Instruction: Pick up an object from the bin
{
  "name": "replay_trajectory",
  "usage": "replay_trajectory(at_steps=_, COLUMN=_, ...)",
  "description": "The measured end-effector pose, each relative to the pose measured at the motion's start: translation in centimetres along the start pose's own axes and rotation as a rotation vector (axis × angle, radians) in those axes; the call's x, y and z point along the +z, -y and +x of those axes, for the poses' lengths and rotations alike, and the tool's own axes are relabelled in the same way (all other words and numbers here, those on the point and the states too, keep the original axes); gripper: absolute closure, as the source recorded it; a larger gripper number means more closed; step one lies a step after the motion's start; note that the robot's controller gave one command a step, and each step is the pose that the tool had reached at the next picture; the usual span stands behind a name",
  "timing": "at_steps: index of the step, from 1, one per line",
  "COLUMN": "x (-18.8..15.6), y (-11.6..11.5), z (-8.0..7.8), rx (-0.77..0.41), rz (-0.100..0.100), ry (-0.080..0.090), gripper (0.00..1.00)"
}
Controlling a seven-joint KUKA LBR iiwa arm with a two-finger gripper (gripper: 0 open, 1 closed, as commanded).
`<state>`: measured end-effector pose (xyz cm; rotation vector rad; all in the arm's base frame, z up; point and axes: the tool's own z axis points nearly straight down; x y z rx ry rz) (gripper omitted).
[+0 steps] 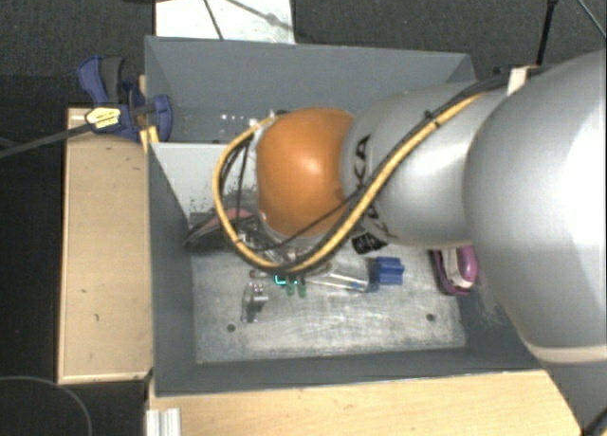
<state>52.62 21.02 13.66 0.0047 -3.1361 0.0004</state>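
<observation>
Gripper (pixel 254 301) set low over the floor of the grey bin (pixel 379 328), left of frame centre; I cannot tell whether it is open or closed. Just right of it are small green bits (pixel 295 284) of a kind I cannot make out, then a clear rod (pixel 337 281) leading to a blue block (pixel 384 271). A purple-pink item (pixel 459 269) lies at the right, partly under the arm (pixel 455 169). The orange wrist cover (pixel 299 169) sits above.
</observation>
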Motion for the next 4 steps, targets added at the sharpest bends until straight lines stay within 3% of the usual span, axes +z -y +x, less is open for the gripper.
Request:
replay_trajectory(at_steps=1, x=0.6, y=7.4, z=-3.0, rx=0.352, rz=0.0, ry=0.008, gripper=0.0)
replay_trajectory(at_steps=2, x=6.4, y=8.3, z=-4.4, rx=0.509, rz=-0.004, ry=0.01, gripper=0.0)
replay_trajectory(at_steps=3, x=6.2, y=8.3, z=-4.6, rx=0.512, rz=-0.008, ry=0.016, gripper=1.0)
replay_trajectory(at_steps=4, x=-8.6, y=8.0, z=-3.4, rx=0.503, rz=-0.007, ry=0.014, gripper=1.0)
